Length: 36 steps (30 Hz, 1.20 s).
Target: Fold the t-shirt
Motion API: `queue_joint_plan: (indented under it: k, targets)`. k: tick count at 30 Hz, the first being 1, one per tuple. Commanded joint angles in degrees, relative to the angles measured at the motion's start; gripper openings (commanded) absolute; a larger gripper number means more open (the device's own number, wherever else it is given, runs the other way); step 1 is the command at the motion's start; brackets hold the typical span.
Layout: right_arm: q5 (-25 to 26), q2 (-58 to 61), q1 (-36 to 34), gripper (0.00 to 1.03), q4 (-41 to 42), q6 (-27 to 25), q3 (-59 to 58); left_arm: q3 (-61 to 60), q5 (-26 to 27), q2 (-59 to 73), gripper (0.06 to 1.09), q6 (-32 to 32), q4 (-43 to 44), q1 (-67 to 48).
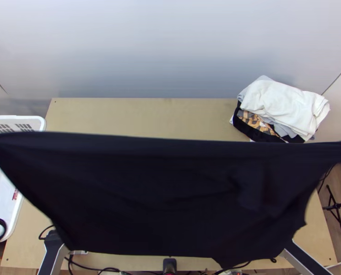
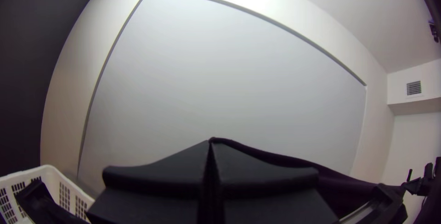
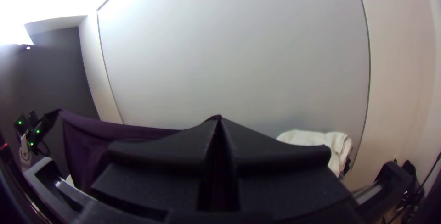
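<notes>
**Two-gripper suspension of the black cloth t-shirt (image 1: 161, 192): spread under tension, folding outstanding**

1. Far left: a white plastic basket with slotted walls (image 1: 4, 208) stands beside the light wooden table (image 1: 143, 114).

2. Left gripper (image 2: 211, 143): wide, flat black fingers brought together, clamped on an upper corner of the t-shirt. The grip is raised; the cloth runs from the fingertips toward the other arm.

3. Centre: the t-shirt hangs between the two grippers, over the middle and near part of the table. Its upper edge is drawn nearly straight; the body is spread, with a loose, creased area toward the right and an uneven lower edge. Whether the lower edge touches the table cannot be determined.

4. Right gripper (image 3: 219, 119): fingers together, clamped on the opposite upper corner, likewise raised.

5. Far right: a stack of folded garments (image 1: 282, 107), white cloth uppermost, lies at the table's far right corner.

Progress assessment: both corners are secured and the cloth is opened out. No completed fold is visible. Laying down, smoothing and all folding appear to remain; transfer to the stack may follow. Recommended next step: lower both corners evenly. Caution: uneven lowering may turn the loose right-hand area under.
</notes>
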Motion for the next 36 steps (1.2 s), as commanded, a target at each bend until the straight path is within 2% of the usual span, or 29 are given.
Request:
queue_joint_plan:
  k: [1,6,10,14,18,22,30,36]
  targets:
    - [-1.5,-2.7,4.8,0.03,2.7,5.3,-19.4,-19.7,0.3,-9.7,0.09,3.8,-4.3,-2.8]
    - [-7.6,-8.3,4.5,0.03,11.6,10.1,-43.9,-38.6,0.6,-19.5,0.09,5.6,-4.2,-3.6]
    - [-9.1,-7.1,3.2,0.03,21.3,10.6,-55.4,-43.1,1.6,-12.6,0.09,3.9,1.6,-4.5]
    - [-10.1,-1.4,0.4,0.03,29.2,9.2,-59.7,-45.3,2.2,-2.5,0.09,3.1,10.6,-5.7]
    - [-15.3,7.0,-7.7,0.03,36.2,9.4,-59.6,-46.7,2.5,7.9,0.09,2.9,21.0,-6.9]
    - [-16.8,16.7,-12.0,0.03,41.1,9.4,-56.6,-44.1,2.6,20.7,0.09,2.2,27.8,-7.0]
    - [-19.3,37.1,-15.6,0.03,42.8,9.2,-47.0,-36.8,2.8,42.9,0.09,1.4,36.4,-6.3]
    - [-19.5,48.1,-15.8,0.03,43.8,9.3,-40.3,-30.4,3.2,54.3,0.09,-0.2,37.3,-5.8]
